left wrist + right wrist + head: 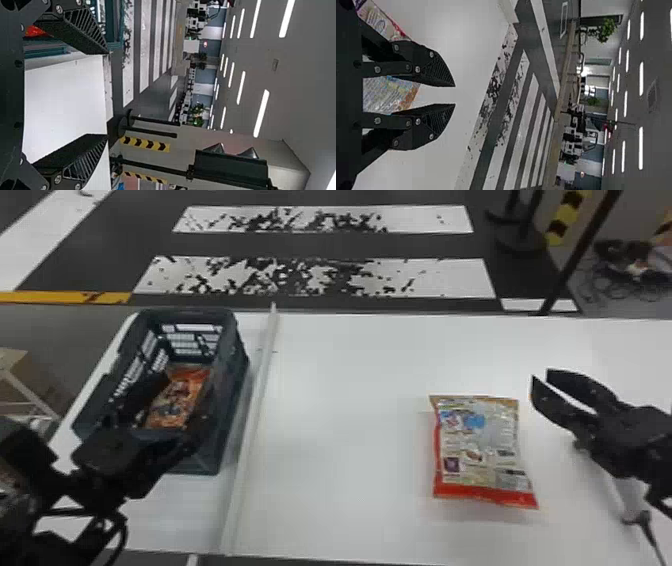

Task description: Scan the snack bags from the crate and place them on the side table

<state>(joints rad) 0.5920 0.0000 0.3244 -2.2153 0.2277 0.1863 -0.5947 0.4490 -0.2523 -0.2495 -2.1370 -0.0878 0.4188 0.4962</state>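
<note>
Snack bag (480, 455) in the lower right part of the head view lies on the white table (350, 440), a little askew, slightly puffed, its wrapper creased at the corners. Its upper side is mostly pale silver and beige, crowded with small print, with a bright blue patch towards its upper left and a purple square lower down; a tan band runs along the top edge, red along the bottom and up the left side. Just off its upper right corner is the right gripper (540, 374), its fingers parted by a narrow gap with nothing between them. Left of the bag, a long white strip (250, 430) crosses the table, and beyond it stands a dark slatted crate (232, 375). Inside lies an orange bag (172, 402) with dark brown pictures and a shiny, wrinkled surface. The left gripper (177, 400) is at the crate's near end, fingers spread wide and holding nothing; whether its tips dip inside, I can't tell. Across the top of the head view, the dark floor has chipped white stripes (320, 277), and a black pole (582, 250) leans at upper right.
</note>
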